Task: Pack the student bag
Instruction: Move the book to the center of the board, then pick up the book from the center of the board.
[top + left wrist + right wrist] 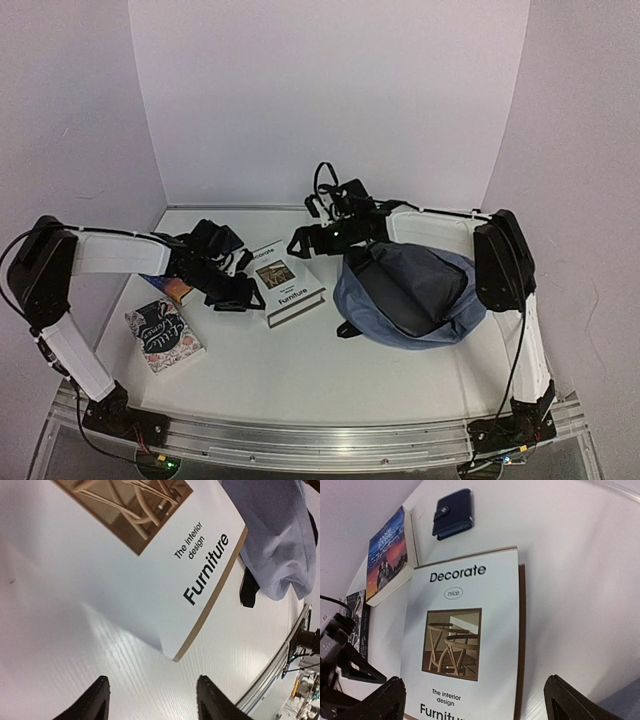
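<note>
Left gripper (152, 692): fingers apart, nothing between them, only bare table (60, 630) under the gap. Holds nothing. The near corner of the white book (125, 555), titled "Furniture", sits just ahead of the fingertips, not touching them. Can't tell if the tips touch the table.

Right gripper (475, 687): fingers spread very wide, nothing clamped. In its wrist view the white book lies between the two fingers, cover up, "Decorate" at the top, a chair picture in the middle. No contact with the book visible.

From above, both grippers sit at the white book mid-table, left one at its left edge, right one at its far edge.

The student bag (410, 295): slate-blue, lying on the right half of the table, mouth open, dark inside, under the right arm. Its left edge is just beside the white book. A black strap (248, 587) sticks out at the bag's lower left.

Left of the white book: a sunset-cover book (387, 555), a dark wallet (452, 512) beyond the white book's top edge, and a black-and-white patterned book (163, 335) near the front left.
</note>
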{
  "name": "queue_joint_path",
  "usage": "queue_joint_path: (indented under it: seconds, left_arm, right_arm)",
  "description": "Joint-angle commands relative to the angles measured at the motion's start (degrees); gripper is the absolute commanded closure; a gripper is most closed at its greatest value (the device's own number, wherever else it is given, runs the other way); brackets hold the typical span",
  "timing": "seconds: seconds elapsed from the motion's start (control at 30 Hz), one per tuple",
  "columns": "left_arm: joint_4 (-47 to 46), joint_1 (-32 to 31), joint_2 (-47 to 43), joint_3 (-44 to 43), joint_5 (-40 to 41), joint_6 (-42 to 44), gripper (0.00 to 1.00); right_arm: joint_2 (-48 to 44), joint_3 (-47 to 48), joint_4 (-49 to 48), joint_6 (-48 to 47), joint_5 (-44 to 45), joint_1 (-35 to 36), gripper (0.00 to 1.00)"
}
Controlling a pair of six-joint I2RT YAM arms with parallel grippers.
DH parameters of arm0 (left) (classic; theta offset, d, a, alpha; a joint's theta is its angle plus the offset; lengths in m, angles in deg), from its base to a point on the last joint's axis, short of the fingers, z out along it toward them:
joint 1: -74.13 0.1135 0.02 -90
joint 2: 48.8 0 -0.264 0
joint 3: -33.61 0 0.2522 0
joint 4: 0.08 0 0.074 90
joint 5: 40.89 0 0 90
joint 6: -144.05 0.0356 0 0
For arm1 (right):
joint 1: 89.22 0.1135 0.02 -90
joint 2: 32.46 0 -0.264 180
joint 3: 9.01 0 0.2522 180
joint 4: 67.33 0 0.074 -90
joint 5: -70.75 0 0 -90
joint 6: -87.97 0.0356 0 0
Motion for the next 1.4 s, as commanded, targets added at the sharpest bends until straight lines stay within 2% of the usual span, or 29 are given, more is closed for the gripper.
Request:
queue_joint_path:
  seconds: [0.0,0.1,0.3,0.5,0.8,0.97,1.07,1.3,1.37]
  left_arm:
    - [5.0,1.6,-8.7,-3.1,9.3,0.4,0.28]
    - [6.5,4.9,-7.5,-7.1,9.7,1.5,0.21]
    - [8.0,11.0,1.8,-16.8,5.0,6.3,0.18]
    - [6.1,11.7,9.8,-24.2,3.8,9.1,0.17]
    - [9.8,11.9,26.5,-40.2,5.1,11.4,0.17]
    - [10.6,11.9,28.7,-42.1,5.3,12.3,0.17]
    - [10.5,11.8,28.2,-39.9,3.1,12.6,0.19]
    - [3.3,11.3,20.6,-25.5,-2.7,10.2,0.42]
    - [2.0,10.5,17.7,-22.2,-3.1,9.3,0.45]
  right_arm:
    - [-9.9,-1.0,4.9,-6.3,0.5,-0.4,0.02]
    - [-14.1,-7.6,5.2,-3.5,-7.2,-0.1,0.02]
    - [-18.5,-19.8,4.7,3.0,-15.9,2.5,0.03]
    - [-18.5,-27.1,-3.0,11.1,-16.0,5.1,0.05]
    - [-12.4,-25.4,-6.1,15.0,-11.4,6.3,0.13]
    - [-7.3,-21.9,-6.4,16.0,-10.0,6.2,0.14]
    - [-5.2,-19.4,-6.4,16.1,-9.4,6.2,0.14]
    - [-3.0,-17.4,-6.3,15.1,-7.5,3.9,0.14]
    - [-3.1,-18.1,-6.2,15.1,-7.7,3.0,0.14]
